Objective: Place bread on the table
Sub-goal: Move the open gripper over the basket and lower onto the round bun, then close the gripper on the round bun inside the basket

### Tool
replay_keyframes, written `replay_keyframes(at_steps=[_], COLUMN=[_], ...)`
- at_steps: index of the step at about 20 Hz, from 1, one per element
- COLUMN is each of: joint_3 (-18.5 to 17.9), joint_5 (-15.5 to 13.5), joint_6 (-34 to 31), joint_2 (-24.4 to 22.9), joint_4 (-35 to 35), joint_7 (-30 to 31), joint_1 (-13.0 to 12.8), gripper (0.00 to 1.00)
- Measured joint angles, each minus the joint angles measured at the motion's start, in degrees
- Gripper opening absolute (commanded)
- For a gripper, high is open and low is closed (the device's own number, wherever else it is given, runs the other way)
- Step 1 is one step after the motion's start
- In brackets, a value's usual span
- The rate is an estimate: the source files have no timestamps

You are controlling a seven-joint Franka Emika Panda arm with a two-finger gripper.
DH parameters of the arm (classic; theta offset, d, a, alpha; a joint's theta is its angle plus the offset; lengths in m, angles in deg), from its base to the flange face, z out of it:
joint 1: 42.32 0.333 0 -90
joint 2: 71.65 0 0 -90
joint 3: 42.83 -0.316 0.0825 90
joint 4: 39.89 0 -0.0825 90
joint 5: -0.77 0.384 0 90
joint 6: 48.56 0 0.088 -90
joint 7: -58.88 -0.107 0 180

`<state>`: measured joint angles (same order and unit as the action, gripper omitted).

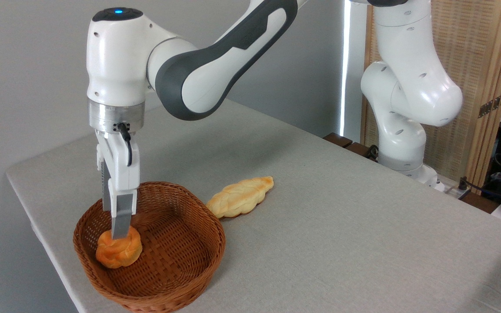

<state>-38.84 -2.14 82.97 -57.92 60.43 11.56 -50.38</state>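
Camera view, item: bun point(118, 253) lies in basket point(189, 256), left side, not yet on desk point(342, 226). Gripper point(120, 232) directly above, tips at bun's top, seen edge-on; jaws' gap can't be told. Bun roundish, no long axis.

The arm point(215, 56) reaches in from the base at three o'clock, its white and grey forearm sloping down toward nine o'clock. The wrist points straight down to six o'clock. The gripper point(120, 232) is turned edge-on to the camera, so one of the fingers point(121, 217) shows behind the other and their spacing cannot be told.
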Motion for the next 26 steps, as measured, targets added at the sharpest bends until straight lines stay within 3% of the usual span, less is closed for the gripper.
replay_keyframes(at_steps=[6, 26], joint_3=[0.0, 0.99], joint_5=[4.5, 4.64], joint_6=[0.01, 0.94], joint_2=[1.94, 4.4], joint_4=[0.11, 0.12], joint_7=[-0.12, 0.32], joint_1=[0.04, -0.03], gripper=[1.0, 1.0])
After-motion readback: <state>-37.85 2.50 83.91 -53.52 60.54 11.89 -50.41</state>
